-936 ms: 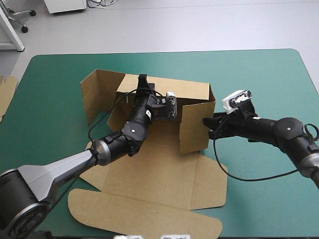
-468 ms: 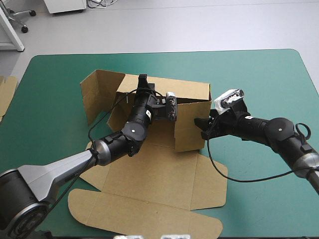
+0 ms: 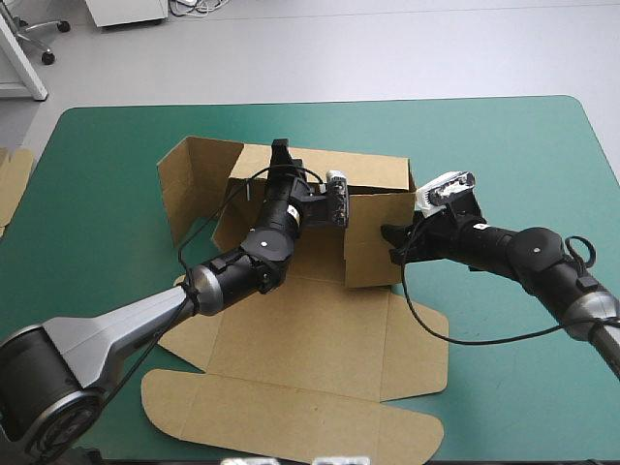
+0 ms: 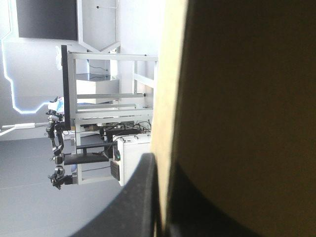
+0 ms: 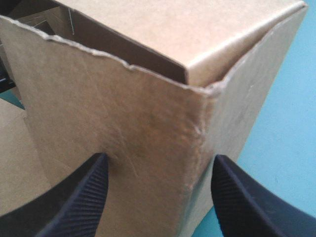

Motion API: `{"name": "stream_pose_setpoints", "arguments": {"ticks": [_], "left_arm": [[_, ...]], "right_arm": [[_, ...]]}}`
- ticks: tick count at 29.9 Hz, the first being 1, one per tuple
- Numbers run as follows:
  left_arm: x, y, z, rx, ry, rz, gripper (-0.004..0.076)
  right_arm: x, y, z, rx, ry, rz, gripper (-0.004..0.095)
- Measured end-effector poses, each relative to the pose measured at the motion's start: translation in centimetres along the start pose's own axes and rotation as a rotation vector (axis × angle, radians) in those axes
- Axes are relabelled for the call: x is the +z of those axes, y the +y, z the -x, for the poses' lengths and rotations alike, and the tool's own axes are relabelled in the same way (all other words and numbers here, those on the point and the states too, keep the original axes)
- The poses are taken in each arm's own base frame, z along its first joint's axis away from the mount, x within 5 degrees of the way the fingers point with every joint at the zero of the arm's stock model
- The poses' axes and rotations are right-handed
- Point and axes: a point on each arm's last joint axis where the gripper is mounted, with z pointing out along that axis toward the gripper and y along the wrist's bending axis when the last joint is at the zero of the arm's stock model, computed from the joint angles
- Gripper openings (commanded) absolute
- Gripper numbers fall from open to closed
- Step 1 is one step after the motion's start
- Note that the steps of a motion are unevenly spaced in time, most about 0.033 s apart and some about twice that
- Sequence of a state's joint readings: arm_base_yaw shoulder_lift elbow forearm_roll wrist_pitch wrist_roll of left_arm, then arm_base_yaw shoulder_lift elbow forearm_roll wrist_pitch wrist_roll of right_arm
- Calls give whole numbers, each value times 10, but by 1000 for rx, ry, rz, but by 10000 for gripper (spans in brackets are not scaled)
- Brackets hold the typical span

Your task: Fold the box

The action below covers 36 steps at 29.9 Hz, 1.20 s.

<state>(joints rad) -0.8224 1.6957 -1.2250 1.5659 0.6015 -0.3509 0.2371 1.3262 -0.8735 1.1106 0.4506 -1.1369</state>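
Right wrist view: the right hand is spread apart, astride the raised corner of the brown box, probably to push that side wall inward. The left hand is clamped on the top panel's near edge, apparently to keep it up. The box sits mid-desk, with its lid panel lying flat toward the robot. Both arms reach low, the left stretched over the flat board.

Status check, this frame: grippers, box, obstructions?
Left gripper shut on the box, top panel. Right gripper open at right corner. Walls up, lid flat. Nothing obstructing.
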Motion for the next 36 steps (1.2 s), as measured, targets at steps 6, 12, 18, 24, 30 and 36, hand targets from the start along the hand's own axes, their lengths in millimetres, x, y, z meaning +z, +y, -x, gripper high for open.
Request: {"name": "stream_pose_setpoints", "arguments": {"ticks": [6, 12, 18, 24, 30, 36], "left_arm": [[0, 3, 2, -26, 37, 1, -13], [1, 11, 4, -67, 65, 9, -13], [5, 13, 9, -82, 81, -7, -13], [6, 13, 10, -74, 83, -9, -13], [6, 13, 10, -73, 79, -10, -13], [8, 15, 13, -98, 80, -18, -13]], "right_arm": [[2, -5, 2, 12, -22, -50, 562], [4, -8, 15, 4, -56, -69, 562], [15, -14, 29, -3, -69, -65, 562], [29, -19, 31, 3, -48, -56, 562], [34, -22, 31, 6, -47, -71, 562], [41, -27, 32, 19, -46, -89, 559]]}}
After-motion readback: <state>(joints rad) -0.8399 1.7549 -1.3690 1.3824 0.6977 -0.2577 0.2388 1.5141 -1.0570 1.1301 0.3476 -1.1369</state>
